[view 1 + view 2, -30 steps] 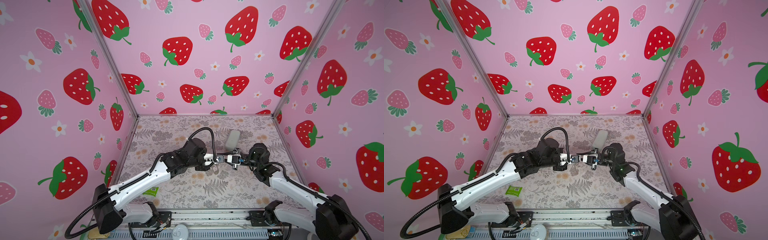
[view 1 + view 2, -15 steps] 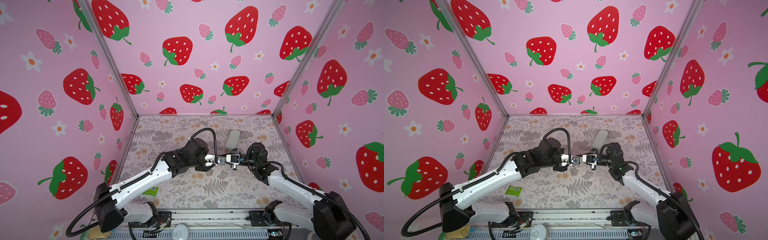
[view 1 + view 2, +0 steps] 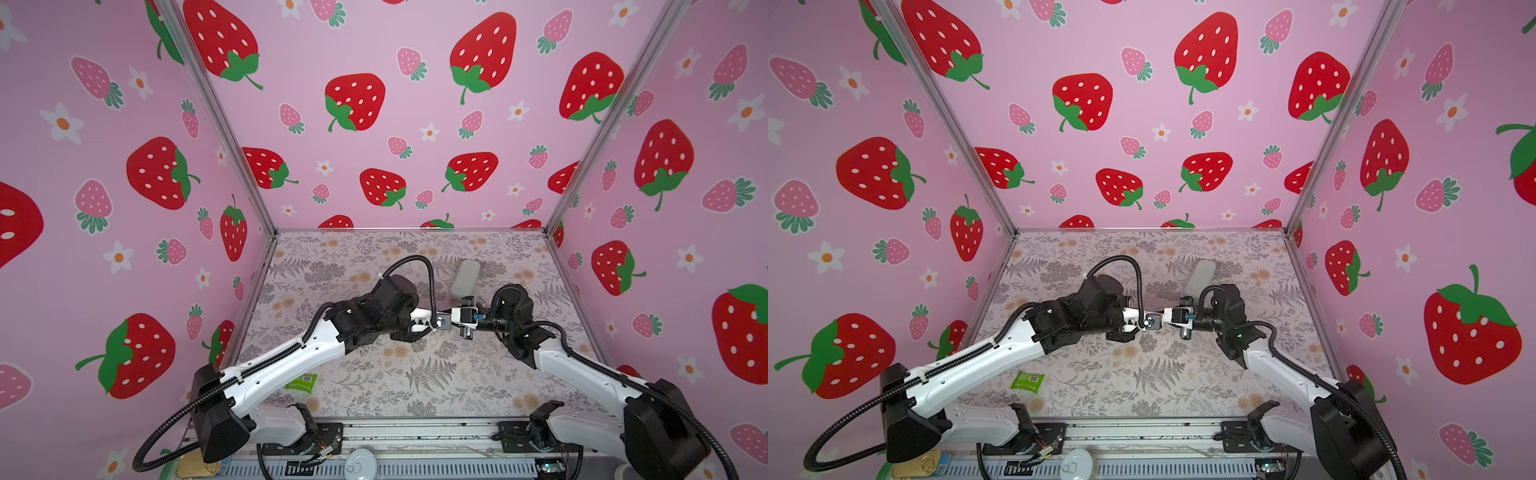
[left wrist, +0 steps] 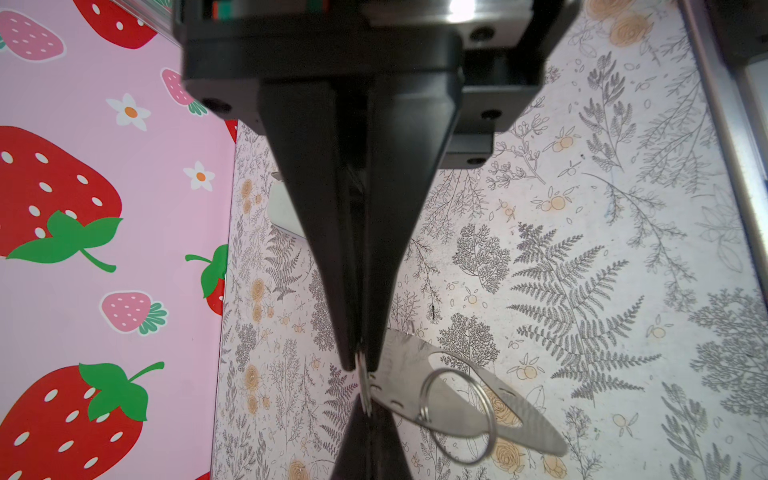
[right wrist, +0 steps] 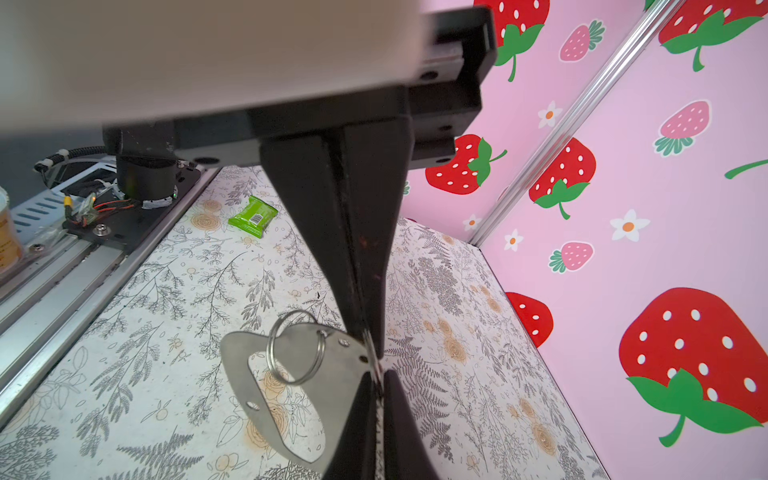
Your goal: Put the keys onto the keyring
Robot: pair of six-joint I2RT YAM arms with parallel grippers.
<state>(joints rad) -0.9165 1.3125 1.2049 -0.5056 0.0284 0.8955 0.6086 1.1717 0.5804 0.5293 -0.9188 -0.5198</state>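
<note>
Where arms meet near mat [image 3: 415, 386] centre in both top views, left gripper [image 3: 438, 323] reaches in from 9 o'clock and right gripper [image 3: 456, 319] from 3 o'clock, tips almost touching. Both sets of jaws pinched narrow on same edge of key [image 4: 405, 386], flat steel plate with long slot, held above mat. Ring [image 5: 270, 347] looped through slot, hanging beside both gripper tips. Grey case [image 3: 466, 277] at 1 o'clock of grippers. Green packet [image 3: 302, 382] at 8 o'clock, well apart.
</note>
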